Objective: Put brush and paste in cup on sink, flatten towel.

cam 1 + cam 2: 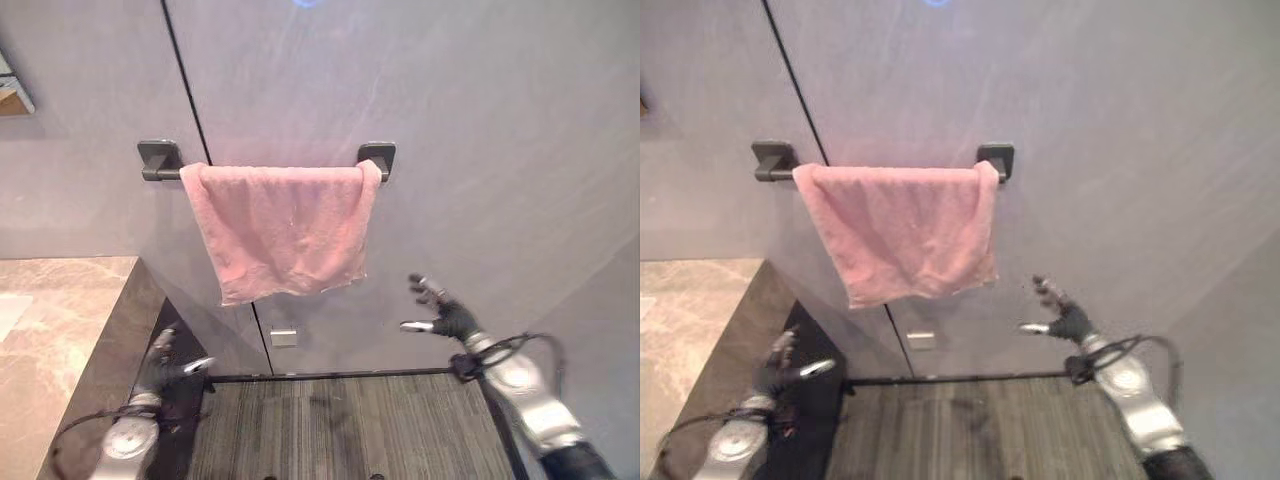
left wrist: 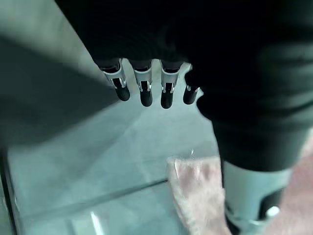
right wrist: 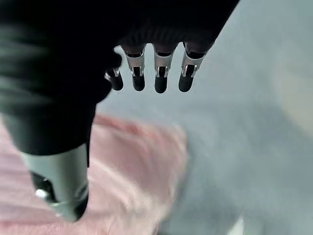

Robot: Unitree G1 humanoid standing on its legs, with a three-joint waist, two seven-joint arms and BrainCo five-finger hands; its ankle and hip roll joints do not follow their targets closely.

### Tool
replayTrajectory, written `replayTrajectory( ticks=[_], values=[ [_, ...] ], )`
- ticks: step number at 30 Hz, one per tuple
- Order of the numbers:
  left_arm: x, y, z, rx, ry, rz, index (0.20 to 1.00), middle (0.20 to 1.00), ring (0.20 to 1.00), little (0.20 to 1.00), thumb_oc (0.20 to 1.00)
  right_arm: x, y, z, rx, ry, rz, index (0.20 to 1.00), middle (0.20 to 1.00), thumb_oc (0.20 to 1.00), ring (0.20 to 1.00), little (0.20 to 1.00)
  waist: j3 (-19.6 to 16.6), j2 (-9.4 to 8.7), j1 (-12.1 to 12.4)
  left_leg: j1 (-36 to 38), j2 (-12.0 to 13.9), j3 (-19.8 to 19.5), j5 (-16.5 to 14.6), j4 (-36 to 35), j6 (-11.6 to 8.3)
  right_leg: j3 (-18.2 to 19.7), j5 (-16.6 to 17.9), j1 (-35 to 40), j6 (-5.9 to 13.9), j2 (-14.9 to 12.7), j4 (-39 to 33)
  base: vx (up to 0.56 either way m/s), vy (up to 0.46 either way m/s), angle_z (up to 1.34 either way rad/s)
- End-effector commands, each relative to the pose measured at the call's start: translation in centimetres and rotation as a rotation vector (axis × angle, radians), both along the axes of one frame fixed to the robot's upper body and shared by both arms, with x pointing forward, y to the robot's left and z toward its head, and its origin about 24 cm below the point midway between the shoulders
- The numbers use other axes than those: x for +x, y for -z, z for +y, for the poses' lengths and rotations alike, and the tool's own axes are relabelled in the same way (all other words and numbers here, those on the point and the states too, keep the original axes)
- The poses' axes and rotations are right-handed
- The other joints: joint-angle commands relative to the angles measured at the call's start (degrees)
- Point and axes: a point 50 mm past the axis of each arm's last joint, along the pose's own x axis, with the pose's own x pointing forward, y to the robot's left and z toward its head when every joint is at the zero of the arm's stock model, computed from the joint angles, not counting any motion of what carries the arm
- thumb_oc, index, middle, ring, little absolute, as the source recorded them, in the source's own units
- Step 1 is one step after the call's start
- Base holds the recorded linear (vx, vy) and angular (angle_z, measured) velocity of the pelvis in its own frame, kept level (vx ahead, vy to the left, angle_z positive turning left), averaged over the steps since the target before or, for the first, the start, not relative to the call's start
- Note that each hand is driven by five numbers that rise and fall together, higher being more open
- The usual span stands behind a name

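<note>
a pink towel (image 1: 285,230) hangs over a dark rail (image 1: 160,172) fixed to a grey wall, bunched toward the middle, its lower edge uneven and slanting, with a little bare rail showing at the left end. to the left a brown stone counter (image 1: 60,330) runs along the wall, and a dark striped floor (image 1: 340,425) lies below. no brush, paste or cup can be seen from here, so the step in hand looks to be the towel

to do it well, each hand should probably rise to a lower corner of the cloth, pinch it lightly and draw outward and down, spreading the folds evenly along the rail without tugging the towel off it

the left hand (image 1: 168,362) sits low beside the counter's dark side, well below the towel, its fingers (image 2: 142,90) straight and slightly apart, holding nothing. the right hand (image 1: 443,315) is raised higher, below and to the right of the towel's lower right corner and apart from it, its fingers (image 3: 159,78) straight and spread with the thumb out to the side, also empty and touching nothing
</note>
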Motion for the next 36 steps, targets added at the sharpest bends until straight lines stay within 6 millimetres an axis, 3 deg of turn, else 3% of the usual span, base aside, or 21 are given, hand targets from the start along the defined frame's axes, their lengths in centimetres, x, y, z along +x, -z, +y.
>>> replayTrajectory(
  ticks=[1, 2, 3, 4, 7, 8, 10, 12, 15, 17, 22, 23, 27, 30, 36],
  values=[
    [2.4, -6.7, 1.1, 0.205, 0.167, -0.214, 1.0, 1.0, 1.0, 1.0, 1.0, 0.0, -5.1, 1.8, -0.044, -0.183, -0.251, 1.0, 1.0, 1.0, 1.0, 1.0, -1.28, -2.32, 0.6, 3.16, -3.23, 1.02, -3.05, 1.04, 2.18, 0.3, 3.88, -2.59, 3.57, -3.08, 2.81, -0.02, 0.015, 0.04],
    [2.0, -11.2, 1.4, 0.187, 0.237, -0.347, 1.0, 1.0, 1.0, 1.0, 1.0, -1.3, -8.7, 2.2, 0.027, -0.288, -0.362, 1.0, 1.0, 1.0, 1.0, 1.0, -1.51, -2.57, 0.77, 2.91, -3.24, 0.92, -2.41, 0.96, 2.04, 0.02, 4.2, -2.69, 3.63, -3.27, 2.76, 0.0, 0.0, 0.0],
    [1.9, -11.2, 1.4, 0.186, 0.237, -0.346, 1.0, 1.0, 1.0, 1.0, 1.0, -1.3, -8.7, 2.2, 0.028, -0.288, -0.36, 1.0, 1.0, 1.0, 1.0, 1.0, -1.62, -2.52, 0.73, 3.2, -3.17, 0.83, -2.87, 0.89, 2.03, -0.07, 3.81, -2.36, 3.75, -3.2, 2.66, -0.03, 0.015, 0.05],
    [1.7, -13.0, 1.5, 0.127, 0.245, -0.427, 1.0, 1.0, 1.0, 1.0, 1.0, -1.8, -9.9, 2.4, 0.142, -0.333, -0.405, 1.0, 1.0, 1.0, 1.0, 1.0, -1.85, -2.55, 0.96, 3.32, -3.11, 0.61, -2.83, 0.8, 1.96, -0.35, 3.72, -2.1, 3.74, -3.23, 2.52, 0.0, 0.0, 0.0],
    [1.4, -14.5, 1.4, 0.118, 0.248, -0.5, 1.0, 1.0, 1.0, 1.0, 1.0, -2.3, -11.2, 2.8, 0.136, -0.365, -0.466, 1.0, 1.0, 1.0, 1.0, 1.0, -2.08, -2.77, 0.94, 3.37, -3.11, 0.32, -2.85, 0.72, 1.93, -0.5, 3.7, -1.91, 3.74, -3.31, 2.45, -0.02, 0.011, 0.03],
    [1.3, -16.2, 1.0, 0.124, 0.269, -0.582, 1.0, 1.0, 1.0, 1.0, 1.0, -2.8, -13.0, 3.3, 0.068, -0.391, -0.554, 1.0, 1.0, 1.0, 1.0, 1.0, -2.49, -2.84, 1.14, 3.32, -3.07, 0.14, -2.79, 0.66, 1.87, -0.69, 3.63, -1.81, 3.73, -3.34, 2.33, -0.01, 0.014, 0.03],
    [1.4, -16.7, 0.7, 0.147, 0.287, -0.597, 1.0, 1.0, 1.0, 1.0, 1.0, -2.9, -13.6, 3.3, 0.029, -0.38, -0.597, 1.0, 1.0, 1.0, 1.0, 1.0, -2.63, -2.88, 1.15, 3.23, -3.03, -0.01, -2.8, 0.63, 1.85, -0.88, 3.56, -1.72, 3.69, -3.39, 2.27, -0.01, 0.007, 0.02],
    [1.6, -18.5, 0.3, 0.221, 0.315, -0.651, 1.0, 1.0, 1.0, 1.0, 1.0, -2.6, -15.5, 3.2, -0.146, -0.29, -0.736, 1.0, 1.0, 1.0, 1.0, 1.0, -3.02, -2.91, 1.45, 2.95, -3.01, -0.18, -2.69, 0.61, 1.74, -0.99, 3.68, -1.68, 3.72, -3.46, 2.08, -0.02, 0.013, 0.04],
    [2.6, -21.1, -1.0, 0.337, 0.394, -0.704, 1.0, 1.0, 1.0, 1.0, 1.0, -2.5, -17.6, 5.3, -0.219, -0.338, -0.878, 1.0, 1.0, 1.0, 1.0, 1.0, -3.15, -3.01, 1.53, 2.58, -3.03, -0.35, -2.53, 0.61, 1.66, -1.05, 3.97, -1.88, 3.63, -3.51, 1.99, -0.03, 0.013, 0.12],
    [3.8, -23.1, -2.5, 0.396, 0.483, -0.744, 1.0, 1.0, 1.0, 1.0, 1.0, -1.9, -18.9, 7.7, -0.278, -0.438, -0.92, 1.0, 1.0, 1.0, 1.0, 1.0, -3.28, -3.41, 1.44, 2.5, -3.18, -0.47, -2.5, 0.61, 1.64, -1.01, 4.21, -1.85, 3.6, -3.7, 1.89, -0.02, 0.015, 0.06],
    [5.4, -24.2, -3.6, 0.353, 0.535, -0.785, 1.0, 1.0, 1.0, 1.0, 1.0, 0.0, -19.2, 9.9, -0.23, -0.524, -0.874, 1.0, 1.0, 1.0, 1.0, 1.0, -3.16, -3.45, 1.43, 2.76, -3.35, -0.27, -2.42, 0.61, 1.65, -0.72, 4.2, -1.72, 3.47, -3.83, 2.09, 0.0, 0.007, 0.02],
    [6.1, -25.5, -3.6, 0.499, 0.539, -0.76, 1.0, 1.0, 1.0, 1.0, 1.0, 1.5, -19.8, 10.1, -0.438, -0.472, -0.882, 1.0, 1.0, 1.0, 1.0, 1.0, -3.08, -3.6, 1.59, 2.8, -3.45, 0.05, -2.08, 0.61, 1.58, -0.58, 4.67, -1.96, 3.44, -3.91, 2.19, 0.0, 0.0, 0.0],
    [6.9, -26.4, -3.8, 0.609, 0.548, -0.727, 1.0, 1.0, 1.0, 1.0, 1.0, 2.4, -19.9, 10.7, -0.502, -0.488, -0.842, 1.0, 1.0, 1.0, 1.0, 1.0, -3.1, -3.29, 1.33, 2.97, -3.39, 0.4, -2.38, 0.61, 1.48, -0.46, 4.51, -1.98, 3.56, -3.92, 2.09, 0.0, 0.0, 0.0],
    [8.0, -27.4, -4.1, 0.75, 0.555, -0.679, 1.0, 1.0, 1.0, 1.0, 1.0, 4.0, -19.8, 11.1, -0.652, -0.461, -0.809, 1.0, 1.0, 1.0, 1.0, 1.0, -3.16, -3.19, 1.0, 3.35, -3.27, 0.75, -2.4, 0.61, 1.47, -0.46, 4.35, -1.94, 3.61, -3.9, 2.63, 0.0, 0.0, 0.0],
    [10.2, -27.8, -4.3, 0.837, 0.557, -0.611, 1.0, 1.0, 1.0, 1.0, 1.0, 6.2, -19.7, 12.7, -0.817, -0.469, -0.757, 1.0, 1.0, 1.0, 1.0, 1.0, -3.34, -2.76, 0.32, 4.41, -3.01, 0.99, -2.56, 0.61, 1.31, -0.53, 3.63, -1.23, 3.52, -3.68, 3.28, 0.01, 0.007, -0.01]
  ],
)
